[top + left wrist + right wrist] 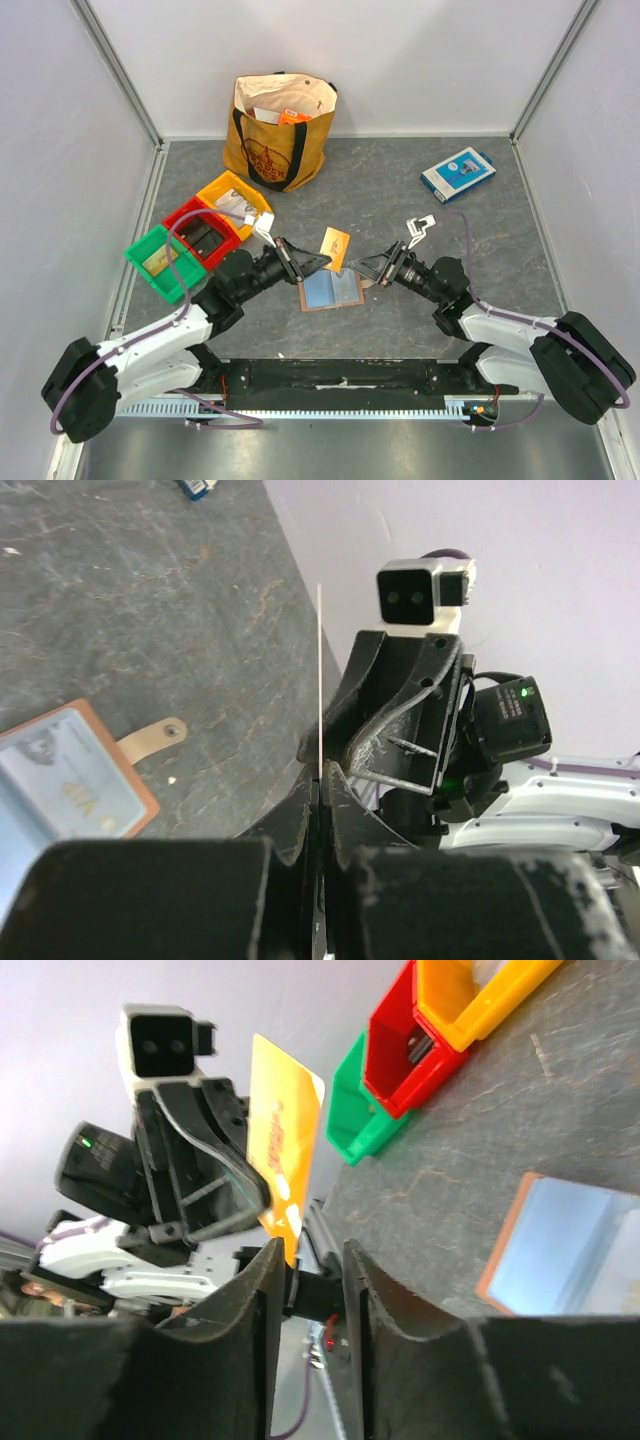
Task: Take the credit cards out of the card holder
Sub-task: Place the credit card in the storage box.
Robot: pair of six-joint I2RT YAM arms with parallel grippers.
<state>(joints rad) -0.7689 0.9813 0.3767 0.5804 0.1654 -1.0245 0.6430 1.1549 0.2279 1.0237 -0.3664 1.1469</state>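
An orange credit card (pixel 335 247) is held up off the table, and my left gripper (pixel 322 262) is shut on its lower edge. The left wrist view shows that card edge-on as a thin pale line (pixel 319 680) rising from the closed left gripper (pixel 322 780). My right gripper (pixel 313 1255) faces it, open, with a gap between its fingers. The card's (pixel 283 1140) lower corner sits at one fingertip. The card holder (pixel 332 290) lies open and flat on the table below both grippers. Its snap tab (pixel 150 738) points away, and a pale printed card (pixel 70 780) shows inside.
Green (pixel 160 262), red (pixel 200 232) and yellow (pixel 235 200) bins stand in a row at the left. A tan tote bag (pixel 280 130) stands at the back. A blue-and-white flat box (pixel 458 173) lies at the back right.
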